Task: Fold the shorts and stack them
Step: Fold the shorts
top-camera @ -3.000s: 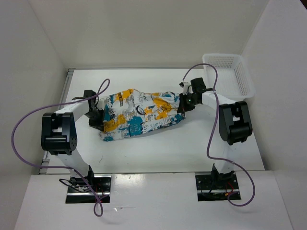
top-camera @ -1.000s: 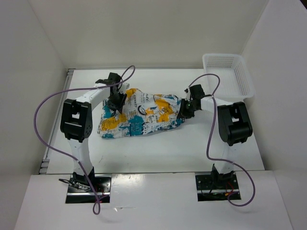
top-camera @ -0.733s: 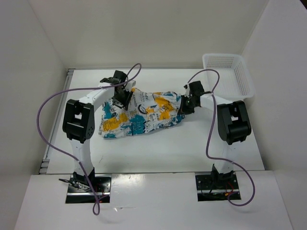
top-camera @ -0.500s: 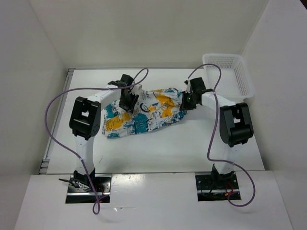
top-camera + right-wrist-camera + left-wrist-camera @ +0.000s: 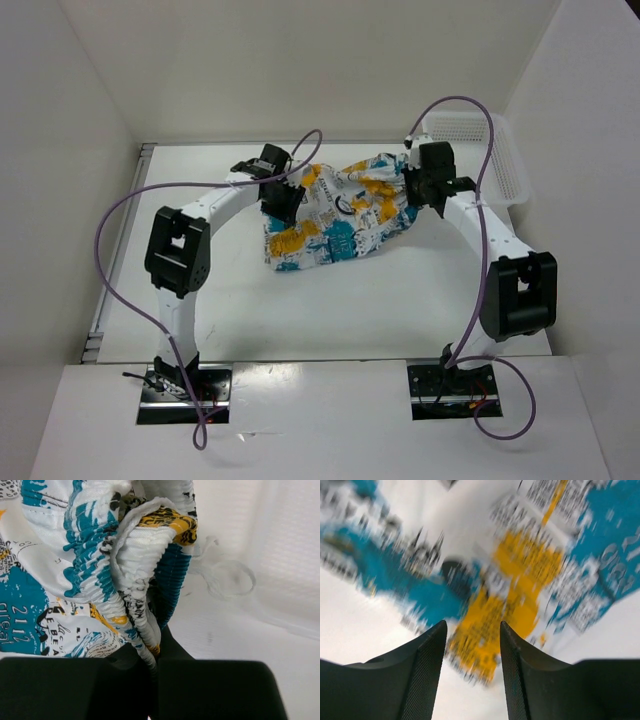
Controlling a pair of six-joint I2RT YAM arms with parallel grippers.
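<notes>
Shorts point(image 5: 340, 215): one pair, white with teal, yellow-orange and black print. They sit crumpled on the tabletop point(image 5: 250, 310), towards the far edge and right of centre.
Right claw point(image 5: 151, 652): clamped on the bunched elastic waistband at the shorts' right end; a white drawstring point(image 5: 227, 577) loops just beside it.
Left claw point(image 5: 472, 625): fingers point(image 5: 422, 672) apart, over the shorts' left end; the wrist view is blurred and contact cannot be told.
Basket point(image 5: 515, 165): white mesh, far right corner.

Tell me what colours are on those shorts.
The shorts are white, printed with teal, yellow-orange and black patches and lettering; right wrist view shows it best.
</notes>
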